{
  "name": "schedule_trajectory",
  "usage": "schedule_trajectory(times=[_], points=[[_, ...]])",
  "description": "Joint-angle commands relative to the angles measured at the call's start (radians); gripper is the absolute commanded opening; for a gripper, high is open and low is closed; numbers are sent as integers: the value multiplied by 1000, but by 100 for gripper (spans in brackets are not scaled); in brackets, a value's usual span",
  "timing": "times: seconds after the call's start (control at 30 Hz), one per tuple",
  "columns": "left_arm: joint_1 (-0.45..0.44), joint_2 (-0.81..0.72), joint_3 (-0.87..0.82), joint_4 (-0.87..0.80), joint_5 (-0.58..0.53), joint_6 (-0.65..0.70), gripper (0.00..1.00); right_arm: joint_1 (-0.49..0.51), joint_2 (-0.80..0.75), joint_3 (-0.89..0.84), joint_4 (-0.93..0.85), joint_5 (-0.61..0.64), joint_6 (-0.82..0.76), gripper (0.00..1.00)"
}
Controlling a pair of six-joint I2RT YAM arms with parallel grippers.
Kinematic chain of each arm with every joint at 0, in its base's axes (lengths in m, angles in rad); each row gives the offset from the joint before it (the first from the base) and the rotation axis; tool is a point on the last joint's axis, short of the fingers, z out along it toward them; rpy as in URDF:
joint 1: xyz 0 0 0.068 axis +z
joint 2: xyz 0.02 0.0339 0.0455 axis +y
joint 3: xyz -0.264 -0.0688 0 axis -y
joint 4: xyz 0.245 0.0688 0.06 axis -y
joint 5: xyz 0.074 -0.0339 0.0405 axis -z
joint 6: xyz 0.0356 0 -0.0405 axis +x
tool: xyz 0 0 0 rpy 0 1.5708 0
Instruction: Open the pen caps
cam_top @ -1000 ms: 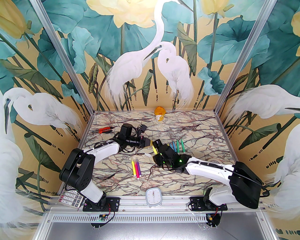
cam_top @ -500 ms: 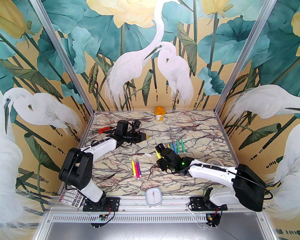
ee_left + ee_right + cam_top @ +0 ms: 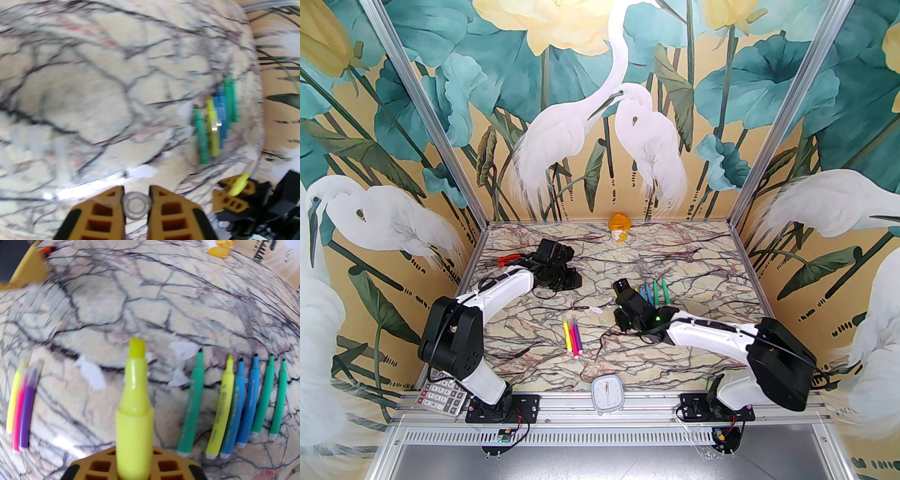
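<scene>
left gripper [image 3: 136, 191]: jaws narrowed onto a clear pen cap [image 3: 136, 205], its round mouth facing the wrist camera; left of the middle of the surface [image 3: 698, 262], toward the back edge.
right gripper [image 3: 134, 459]: clamped on a yellow pen [image 3: 134, 404], tip bare, near the middle.
uncapped pens [image 3: 234, 404]: six in a row, just right of the middle.
three pens [image 3: 21, 408]: yellow, pink, purple, side by side toward the front edge.
pale bits [image 3: 90, 372]: between the groups, too blurred to identify.
</scene>
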Motion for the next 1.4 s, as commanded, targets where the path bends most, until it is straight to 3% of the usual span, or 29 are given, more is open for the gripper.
schedule_trajectory(times=[0.0, 0.43, 0.83, 1.37], points=[[-16, 37, 36, -88, -136, 9, 0, -6, 56, 49, -26, 69, 33, 9], [-107, 218, 162, -211, -348, 4, 0, -12, 257, 185, -63, 123, 44, 11], [-123, 281, 183, -209, -325, 15, 0, -20, 336, 210, -67, 128, 59, 13], [-124, 323, 184, -181, -295, 27, 12, -22, 374, 230, -105, 154, 83, 22]])
